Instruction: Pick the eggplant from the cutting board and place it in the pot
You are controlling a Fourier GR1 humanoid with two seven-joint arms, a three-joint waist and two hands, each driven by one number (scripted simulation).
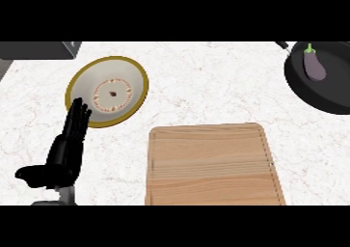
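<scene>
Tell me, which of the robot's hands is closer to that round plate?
Left. The left hand rests open with its fingertips at the lower left rim of the plate. The right hand is not in view.

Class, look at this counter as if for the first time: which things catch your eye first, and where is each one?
The purple eggplant stands out, lying inside the black pot at the far right edge. A bare wooden cutting board fills the lower middle, and a gold-rimmed plate sits at the upper left. The black left robot hand shows at the lower left with fingers straight, its tips over the plate's near edge.
</scene>
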